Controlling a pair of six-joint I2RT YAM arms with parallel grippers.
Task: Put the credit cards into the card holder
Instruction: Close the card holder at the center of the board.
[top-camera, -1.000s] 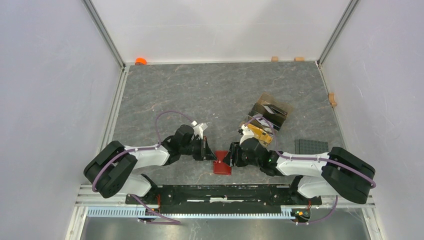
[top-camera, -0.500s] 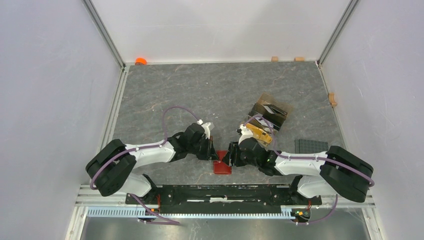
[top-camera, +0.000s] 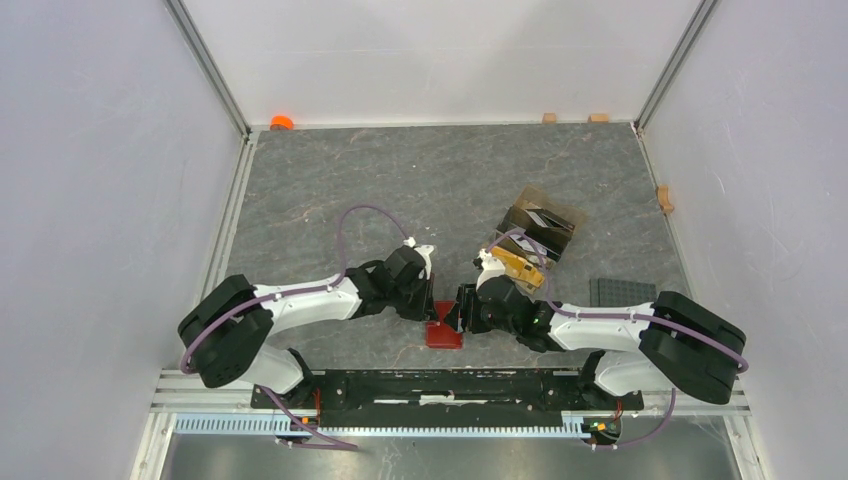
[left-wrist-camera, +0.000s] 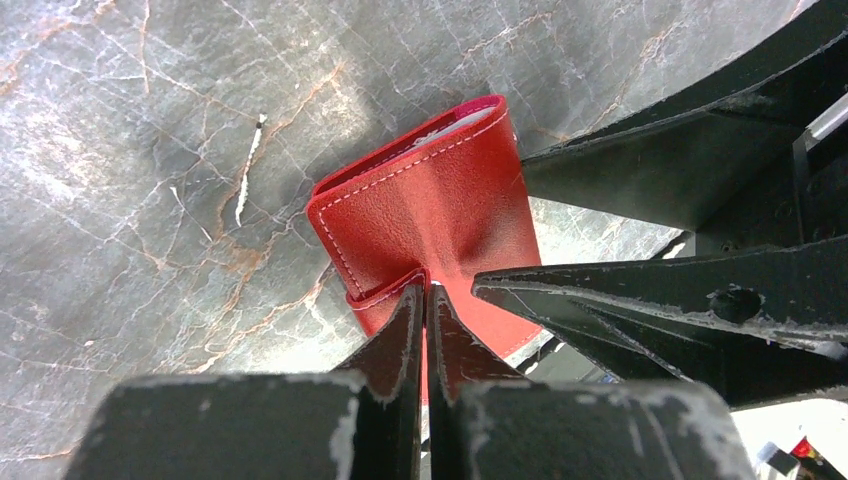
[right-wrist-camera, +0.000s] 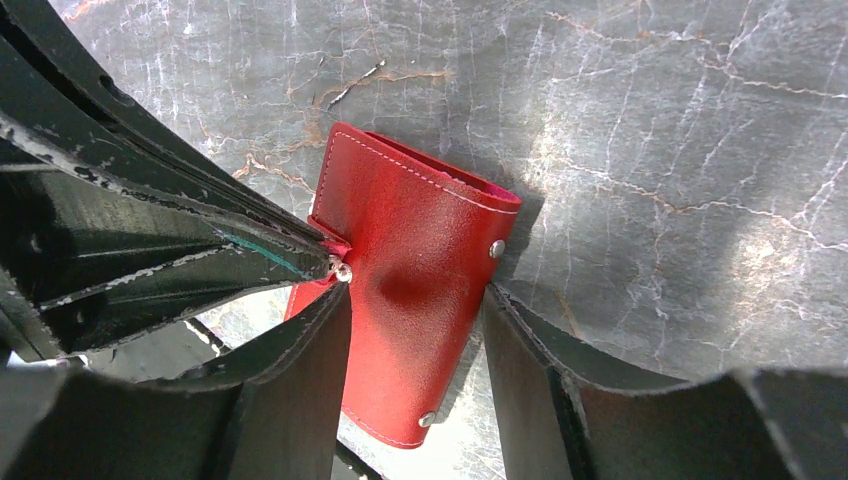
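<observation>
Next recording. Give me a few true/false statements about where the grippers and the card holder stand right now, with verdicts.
1. The left gripper is pinched on the strap of the red card holder. True.
2. The right gripper hangs clear of the holder. False: its fingers clasp the holder's two long edges.
3. The holder is between the two grippers, toward the near edge of the table. True.
4. The dark gridded pad lies left of the left arm. False: it lies on the right, beside the right arm.
</observation>
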